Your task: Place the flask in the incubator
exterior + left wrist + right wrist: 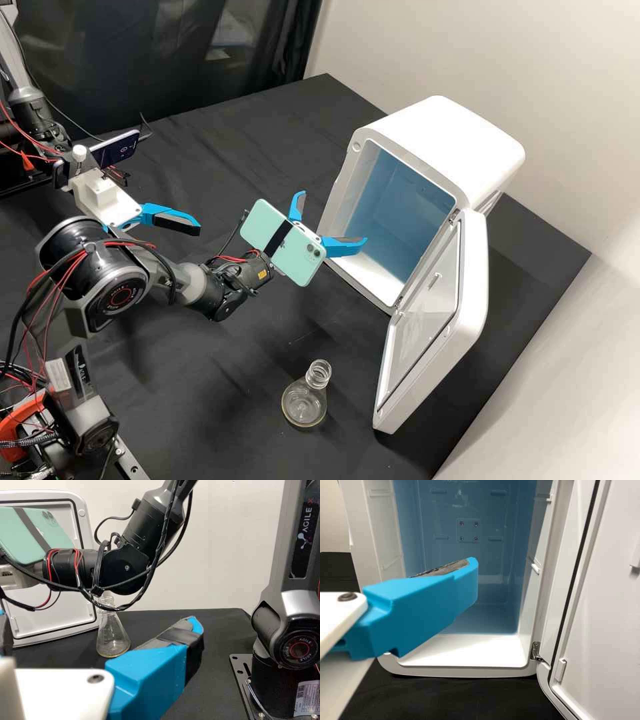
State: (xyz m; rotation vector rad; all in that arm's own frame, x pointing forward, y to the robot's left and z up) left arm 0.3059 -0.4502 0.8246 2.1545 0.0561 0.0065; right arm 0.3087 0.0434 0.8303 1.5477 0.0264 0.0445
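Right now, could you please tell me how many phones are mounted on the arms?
2. A mint-green phone is strapped to the right arm's wrist before the incubator; a dark phone sits on the left arm's wrist.

A matte black surface (pixel 220 153) spans the middle. A plain off-white wall (pixel 533 60) rises from 12 to 3 o'clock, with a dark hanging curtain (pixel 167 47) at 11 o'clock.

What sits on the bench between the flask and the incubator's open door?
Nothing: the high view shows bare bench between the flask and the incubator door.
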